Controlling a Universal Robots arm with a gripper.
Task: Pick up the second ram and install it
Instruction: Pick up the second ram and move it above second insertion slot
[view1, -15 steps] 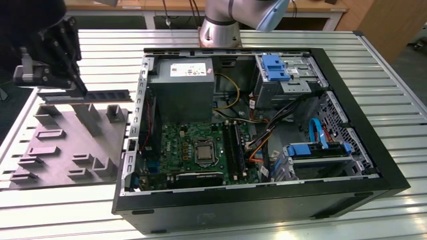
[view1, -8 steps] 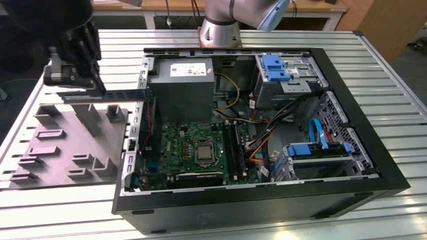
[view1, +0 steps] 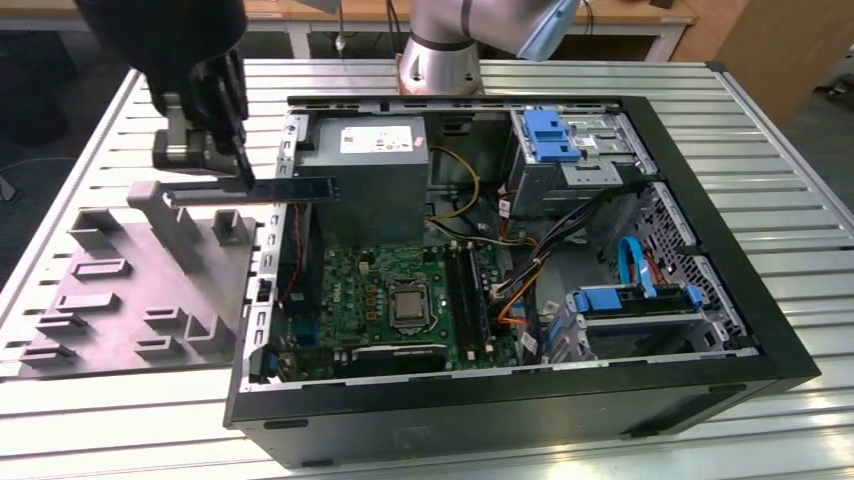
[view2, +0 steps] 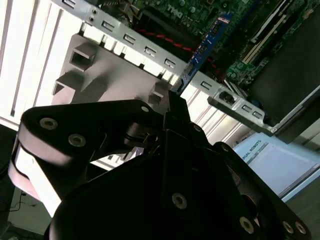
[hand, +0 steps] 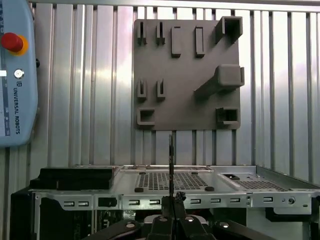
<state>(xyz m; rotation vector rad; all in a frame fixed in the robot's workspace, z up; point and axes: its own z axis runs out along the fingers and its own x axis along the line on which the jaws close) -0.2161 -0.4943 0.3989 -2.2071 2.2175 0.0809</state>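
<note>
The second ram (view1: 296, 188) is a slim dark blue-green stick, held level in the air over the case's wall on the exterior view's left. My gripper (view1: 238, 176) is shut near its middle, above the grey holder tray (view1: 127, 300). In the second wrist view the ram (view2: 205, 47) runs as a blue strip out from the fingertips (view2: 172, 100) toward the motherboard (view2: 260, 45). It appears edge-on as a thin dark line (hand: 171, 160) in the first wrist view, rising from the gripper (hand: 171, 202) in front of the tray (hand: 185, 95). The motherboard's long memory slots (view1: 467, 290) lie inside the case.
The open black computer case (view1: 721, 300) lies on a slatted metal table (view1: 787, 130). Inside are a grey power supply (view1: 360, 150), blue drive brackets (view1: 547, 135), cables (view1: 527, 270) and a processor socket (view1: 404, 300). A teach pendant (hand: 17, 75) rests on the table beside the tray.
</note>
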